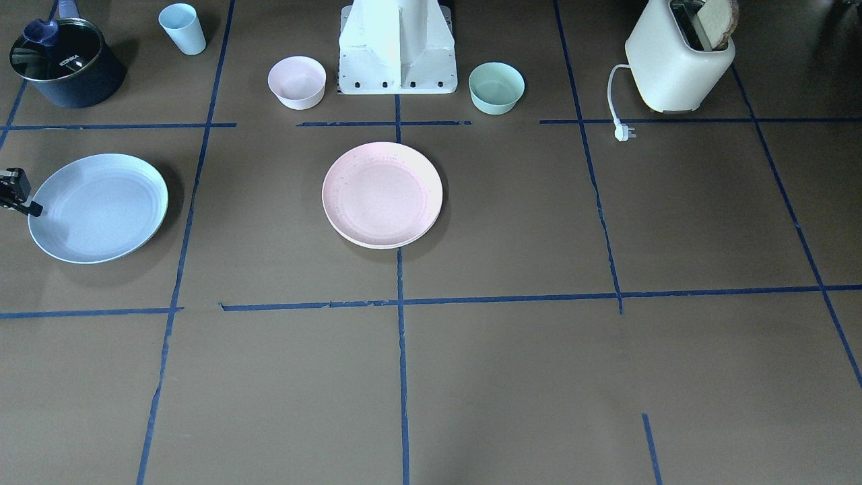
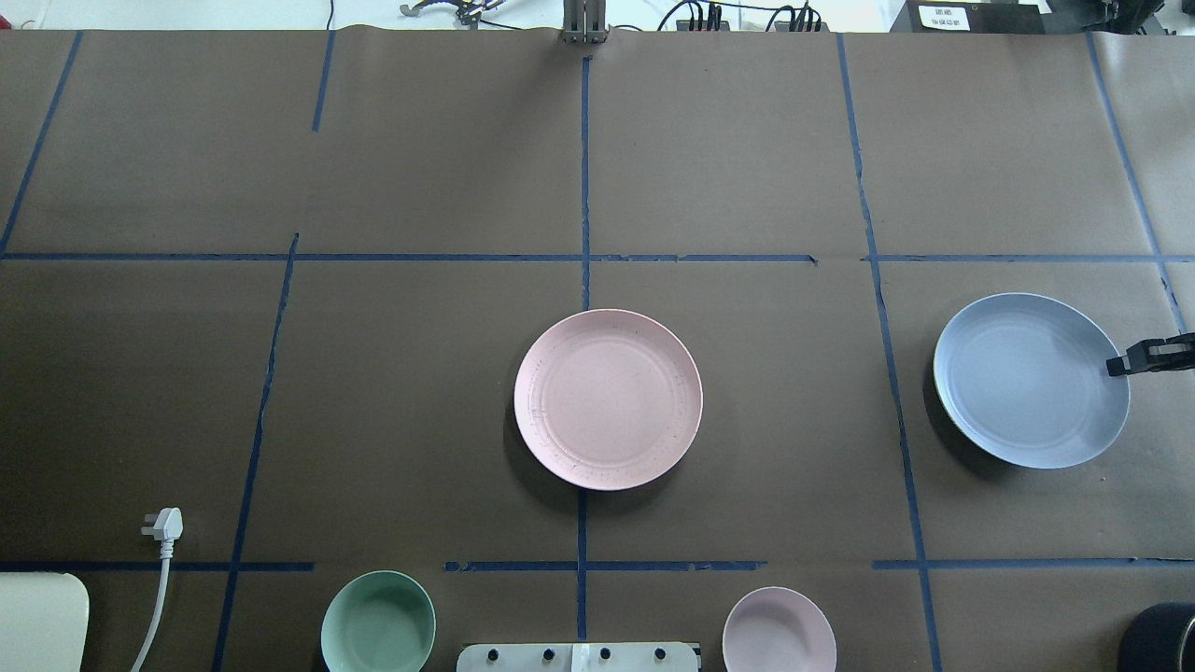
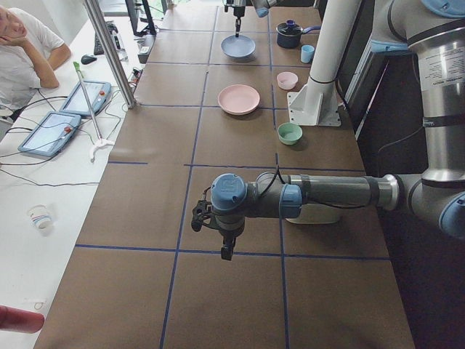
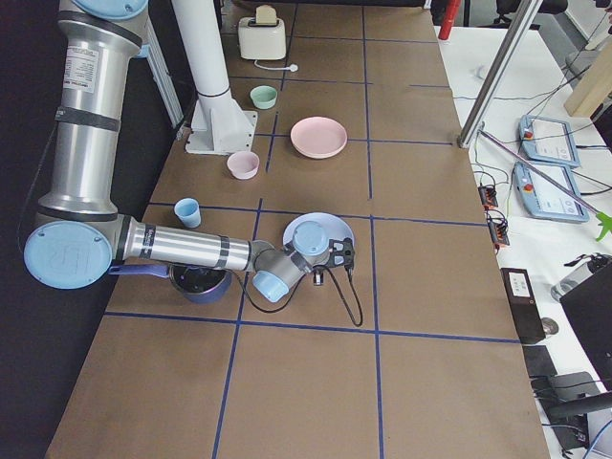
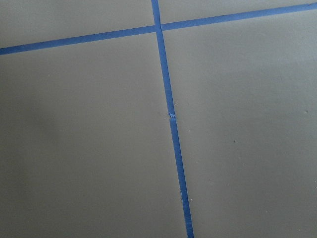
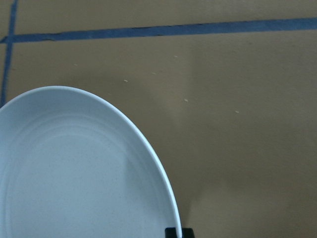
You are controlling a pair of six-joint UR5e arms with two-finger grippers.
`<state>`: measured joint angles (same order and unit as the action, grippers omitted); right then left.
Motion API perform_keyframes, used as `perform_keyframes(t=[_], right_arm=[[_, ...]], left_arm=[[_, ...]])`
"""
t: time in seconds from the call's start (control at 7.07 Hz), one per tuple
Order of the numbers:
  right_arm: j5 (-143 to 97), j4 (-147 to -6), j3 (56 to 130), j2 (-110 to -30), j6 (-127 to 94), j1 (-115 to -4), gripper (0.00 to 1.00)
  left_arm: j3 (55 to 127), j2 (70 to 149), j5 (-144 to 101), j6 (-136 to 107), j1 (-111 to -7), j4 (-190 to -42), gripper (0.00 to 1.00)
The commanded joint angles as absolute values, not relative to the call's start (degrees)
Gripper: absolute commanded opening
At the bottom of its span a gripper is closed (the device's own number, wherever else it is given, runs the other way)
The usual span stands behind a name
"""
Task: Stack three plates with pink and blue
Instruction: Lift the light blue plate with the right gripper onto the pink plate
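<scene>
The pale pink plate (image 1: 382, 195) lies at the table's middle, also in the overhead view (image 2: 608, 399). A paler rim (image 1: 377, 246) shows just under its near edge; the cream plate is otherwise hidden. The pale blue plate (image 1: 97, 207) (image 2: 1032, 380) is off to the robot's right, with a wide shadow under it. My right gripper (image 2: 1113, 367) (image 1: 34, 211) is shut on its outer rim; both fingertips show at the rim in the right wrist view. My left gripper (image 3: 227, 251) hangs over bare table far from the plates; I cannot tell if it is open.
A small pink bowl (image 1: 297, 82) and a mint bowl (image 1: 496, 87) flank the robot base (image 1: 397, 50). A blue cup (image 1: 182, 28) and a dark pot (image 1: 67, 64) stand behind the blue plate. A toaster (image 1: 680, 60) with its loose plug (image 1: 624, 131) is on the left-arm side.
</scene>
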<state>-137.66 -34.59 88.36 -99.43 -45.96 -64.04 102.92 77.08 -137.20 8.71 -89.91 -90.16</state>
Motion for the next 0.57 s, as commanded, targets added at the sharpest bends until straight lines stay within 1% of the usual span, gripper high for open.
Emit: perform_keyframes(t=[0.0, 0.28, 0.42], right_arm=[[-139.9, -34.8, 94.7, -95.2, -58.8, -61.4, 0.00], [-138.3, -34.9, 97.9, -88.5, -71.7, -53.5, 0.00], [-132.9, -35.1, 100.3, -87.3, -77.2, -48.0, 0.00]], left_arm=[[102.9, 77.1, -137.2, 8.7, -89.9, -90.2, 1.00], [102.8, 77.1, -137.9, 8.6, -89.9, -90.2, 1.00], [102.9, 77.2, -137.9, 8.6, -89.9, -90.2, 1.00]])
